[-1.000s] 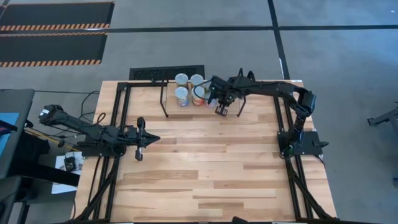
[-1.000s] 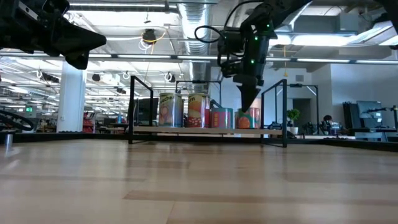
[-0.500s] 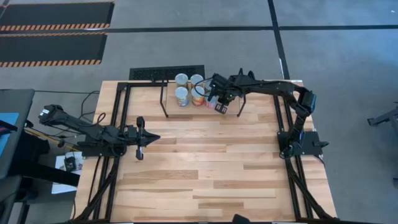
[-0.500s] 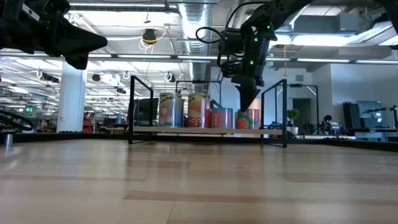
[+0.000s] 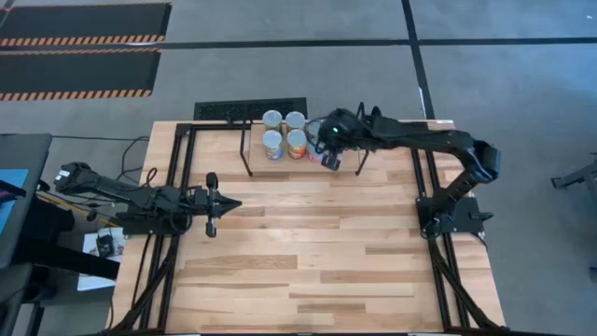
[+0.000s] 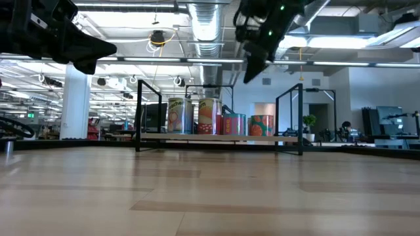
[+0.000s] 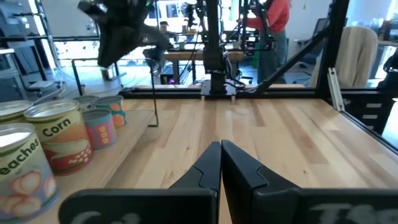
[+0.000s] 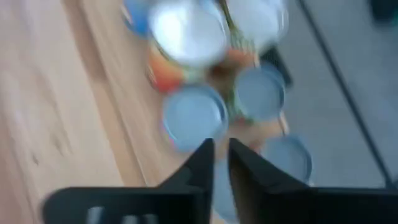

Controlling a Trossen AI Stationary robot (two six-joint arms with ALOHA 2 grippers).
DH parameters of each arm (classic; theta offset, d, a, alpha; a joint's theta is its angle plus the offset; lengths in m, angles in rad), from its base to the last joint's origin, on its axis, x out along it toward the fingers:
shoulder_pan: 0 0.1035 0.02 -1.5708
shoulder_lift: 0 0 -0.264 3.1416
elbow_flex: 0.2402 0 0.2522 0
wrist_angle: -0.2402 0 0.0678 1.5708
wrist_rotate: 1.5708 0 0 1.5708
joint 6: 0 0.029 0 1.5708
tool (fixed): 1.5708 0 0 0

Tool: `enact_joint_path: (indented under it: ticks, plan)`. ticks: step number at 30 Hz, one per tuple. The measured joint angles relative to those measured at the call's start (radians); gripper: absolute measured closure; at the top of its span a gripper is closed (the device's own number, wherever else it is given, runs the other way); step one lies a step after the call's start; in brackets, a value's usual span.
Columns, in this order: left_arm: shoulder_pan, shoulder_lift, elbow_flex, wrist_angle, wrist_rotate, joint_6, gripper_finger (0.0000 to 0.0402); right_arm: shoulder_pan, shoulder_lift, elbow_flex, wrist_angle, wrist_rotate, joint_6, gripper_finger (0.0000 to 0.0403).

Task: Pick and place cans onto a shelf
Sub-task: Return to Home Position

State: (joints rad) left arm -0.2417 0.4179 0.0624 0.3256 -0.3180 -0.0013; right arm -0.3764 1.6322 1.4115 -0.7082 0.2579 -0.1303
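Near left edge of table (image 5: 308, 243): left pincer (image 5: 210, 203), closed, empty, above bare planks. Wide open room across middle and near edge. By far edge: shelf (image 6: 164, 137), cans (image 6: 216, 118) clustered tight on it. Above shelf's right end: right pincer (image 5: 328, 157), fingers slightly apart, gripping nothing, raised clear of can tops. Some cans hidden under right arm; count unclear.

Silver-topped cans (image 5: 272, 140), labels yellow, orange, teal (fruit pictures); pale wood shelf (image 6: 210, 137), black wire frames (image 6: 301, 118).
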Motion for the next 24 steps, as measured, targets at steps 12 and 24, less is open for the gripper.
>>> enact_joint_path:
  ticks: [12,24]
  plan:
    - [0.038,-0.144,0.0,-0.122,0.054,0.043,0.0401,0.129,-0.33,-0.461,0.507,-0.123,-0.059,0.0396]
    - [0.305,-0.419,0.001,-0.362,0.309,0.04,0.0401,0.145,-0.674,-0.835,0.801,-0.289,-0.053,0.0398]
